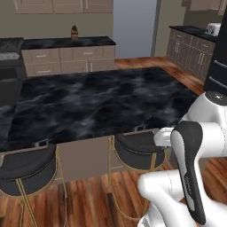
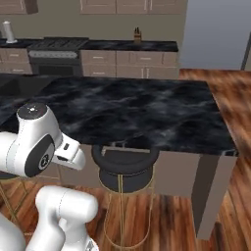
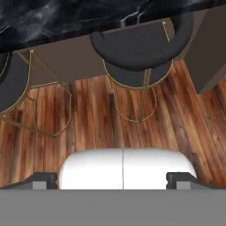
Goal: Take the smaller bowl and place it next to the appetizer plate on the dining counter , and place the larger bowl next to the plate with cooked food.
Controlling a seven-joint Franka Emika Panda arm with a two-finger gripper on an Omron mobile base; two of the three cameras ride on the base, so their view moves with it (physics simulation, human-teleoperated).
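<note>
Over on the left side of the left base view, a black stool (image 1: 26,166) is tucking under the dining counter (image 1: 97,106), and moving right another stool (image 1: 137,148) is sitting just in front of the arm, which is folding up low at the lower right. Neither bowl nor either plate is turning up anywhere on the marble, so I can't say where they are; the robot is probably needing to go find them. Along the back wall a small brown knife block is standing on the far counter, a stove (image 2: 56,49) is sitting in the right base view, and a toaster (image 1: 213,29) is sitting off to the right. From the hand view, the gripper (image 3: 117,180) is pointing down at the wood floor with its fingertips (image 3: 44,180) standing wide apart and holding nothing. My take: this is the search and approach stage, so it should be keeping the arm tucked while the base is driving, steering clear of the stools' gold legs, and leaving the jaws wide for the smaller bowl's rim.
</note>
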